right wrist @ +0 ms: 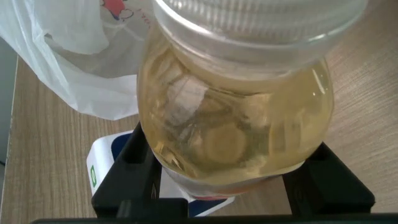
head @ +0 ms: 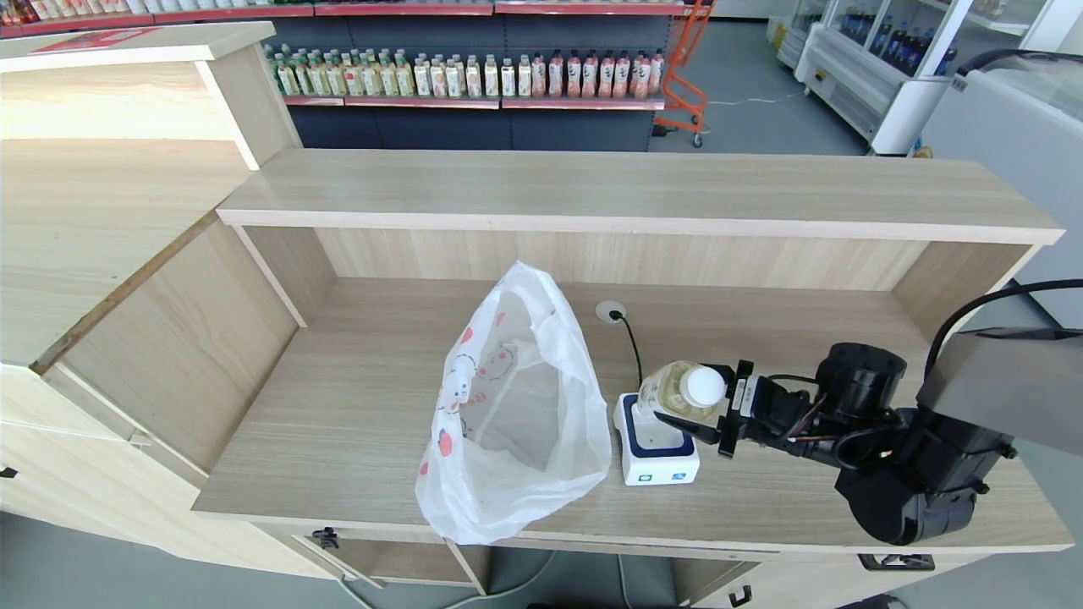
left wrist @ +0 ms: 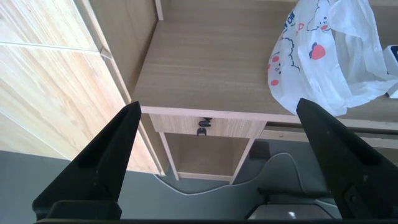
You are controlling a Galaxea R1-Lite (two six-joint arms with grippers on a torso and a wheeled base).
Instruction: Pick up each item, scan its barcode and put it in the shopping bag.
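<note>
Bare wood at centre left, a crowded middle

The counter [head: 355, 406] lies bare across the centre left of the frame, from the slanted side wall [head: 186, 355] to the shopping bag [head: 516, 423], which stands open-mouthed in the middle and bulges to the front edge. Just right of it sits the scanner [head: 656, 457], its cable [head: 630, 347] running up towards the back panel. The right gripper [head: 681, 404], clamped on a bottle [head: 673, 385], hangs over the scanner and blocks the way in from the right, leaving a narrow gap beside the bag. The top board [head: 592, 186] roofs the back strip, and more bare wood lies at centre right behind the arm
</note>
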